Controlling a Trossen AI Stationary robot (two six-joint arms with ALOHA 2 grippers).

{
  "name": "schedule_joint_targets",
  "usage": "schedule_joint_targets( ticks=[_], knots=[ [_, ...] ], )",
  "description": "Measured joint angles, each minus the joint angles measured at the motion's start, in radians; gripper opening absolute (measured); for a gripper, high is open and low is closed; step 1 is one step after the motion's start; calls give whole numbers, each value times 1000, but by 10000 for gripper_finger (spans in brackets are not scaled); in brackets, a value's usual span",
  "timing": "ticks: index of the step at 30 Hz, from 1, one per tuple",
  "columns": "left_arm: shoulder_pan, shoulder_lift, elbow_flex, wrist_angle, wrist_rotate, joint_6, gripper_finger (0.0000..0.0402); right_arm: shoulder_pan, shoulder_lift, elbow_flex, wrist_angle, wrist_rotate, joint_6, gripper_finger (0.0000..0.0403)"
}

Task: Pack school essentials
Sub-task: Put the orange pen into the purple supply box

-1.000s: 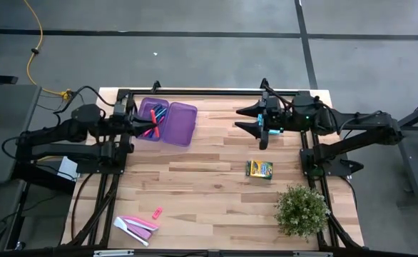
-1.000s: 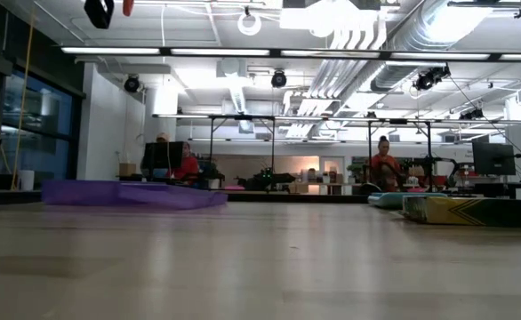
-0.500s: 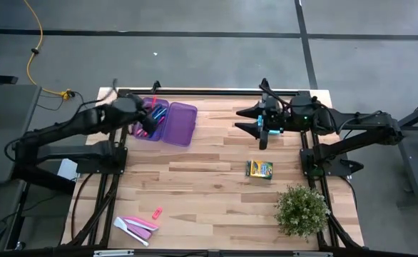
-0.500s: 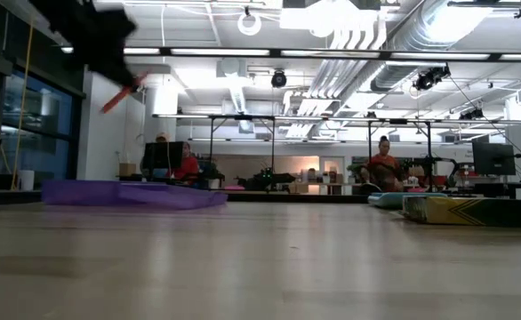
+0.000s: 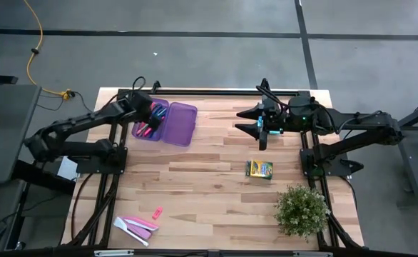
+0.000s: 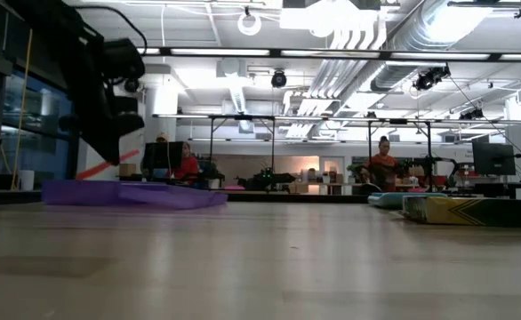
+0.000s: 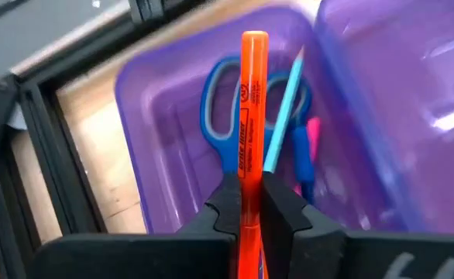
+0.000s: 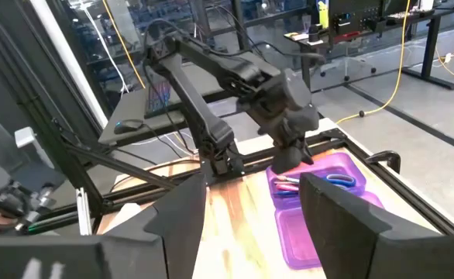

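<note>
Left gripper (image 7: 242,205) pinching slim orange marker (image 7: 248,116), hovering over open purple plastic case (image 5: 182,126) at table's far-left end. Blue-handled scissors (image 7: 215,105) & light-blue pen (image 7: 283,116) already inside. Lower tip-first alongside pen, level out, release low to avoid bounce-out. Right gripper (image 5: 260,127) spread wide, empty, waiting mid-table near far edge.

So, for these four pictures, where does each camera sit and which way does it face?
High view: above the table, looking straight down; both arms, purple case, crayon box.
Low view: at table-top height, looking level toward the room; left arm over the case.
Left wrist view: on the left wrist, facing down into the case; left hand shut on the orange marker, above the scissors.
Right wrist view: on the right wrist, facing across the table; open right hand.
Shared: the purple case shows in all four views.
</note>
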Motion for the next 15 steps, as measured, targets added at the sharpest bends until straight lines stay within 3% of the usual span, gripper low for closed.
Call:
schedule_joint_targets(
  ticks=[15],
  knots=[
    [34,211,-4,75,7,37,8,0,0,0,0,0,20,201]
  ],
)
